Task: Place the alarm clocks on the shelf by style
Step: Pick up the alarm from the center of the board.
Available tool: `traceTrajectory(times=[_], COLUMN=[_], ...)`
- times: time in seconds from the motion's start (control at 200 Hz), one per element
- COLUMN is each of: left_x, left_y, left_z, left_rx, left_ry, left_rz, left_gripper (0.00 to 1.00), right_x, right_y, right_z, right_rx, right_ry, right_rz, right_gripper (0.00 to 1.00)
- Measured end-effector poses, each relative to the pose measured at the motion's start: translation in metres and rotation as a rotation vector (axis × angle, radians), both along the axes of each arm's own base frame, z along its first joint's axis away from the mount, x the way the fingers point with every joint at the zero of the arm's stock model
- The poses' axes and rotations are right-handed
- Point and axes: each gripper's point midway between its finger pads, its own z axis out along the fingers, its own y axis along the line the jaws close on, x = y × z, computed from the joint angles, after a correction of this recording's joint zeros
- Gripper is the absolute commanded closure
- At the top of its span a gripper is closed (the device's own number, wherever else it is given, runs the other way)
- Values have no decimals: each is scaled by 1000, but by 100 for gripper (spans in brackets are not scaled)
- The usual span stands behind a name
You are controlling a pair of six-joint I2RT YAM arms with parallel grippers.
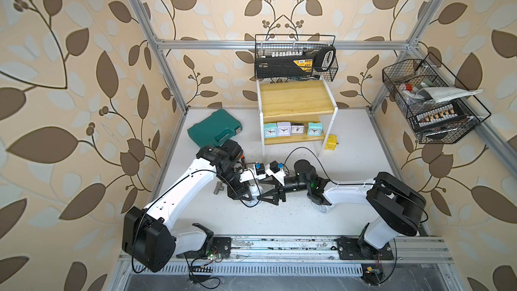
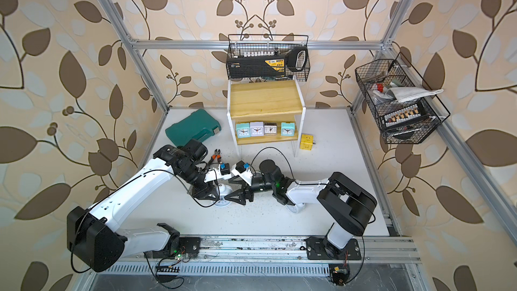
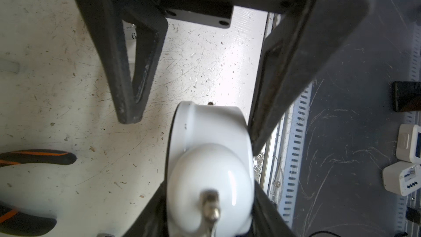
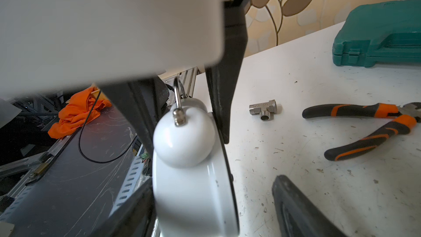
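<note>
Wht bell clock (image 3: 211, 131) part cut off, L pincer (image 4: 188, 141) clamps it, tip hidden

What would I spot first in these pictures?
Probably the two grippers meeting in the middle: the left gripper clamps a white twin-bell clock, while the right gripper stands open around it. Behind them, four little square clocks stand in a row on the lower board of the shelf.

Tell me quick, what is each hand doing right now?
Left hand: closed on a white twin-bell clock.
Right hand: open, fingers either side of that same clock, not gripping it.
</note>
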Motion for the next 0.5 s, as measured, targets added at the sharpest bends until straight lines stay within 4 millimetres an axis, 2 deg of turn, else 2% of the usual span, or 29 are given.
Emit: traceTrajectory(times=[0.15,0.37,0.425,0.5], left_x=[0,2,3,2], left_y=[-3,-4,-4,-5], left_z=[6,8,8,9], left_rx=[-21,-32,-34,-39], left_ry=[-10,-24,-28,-21], left_rz=[-2,0,0,3], left_gripper=[68,66,60,46], right_x=[-1,-6,-7,-8], right_y=[0,0,0,-2], right_z=[0,4,6,6], right_rx=[5,20,27,33], right_ry=[4,13,7,0], right_rz=[9,41,51,67], right_gripper=[25,46,51,55])
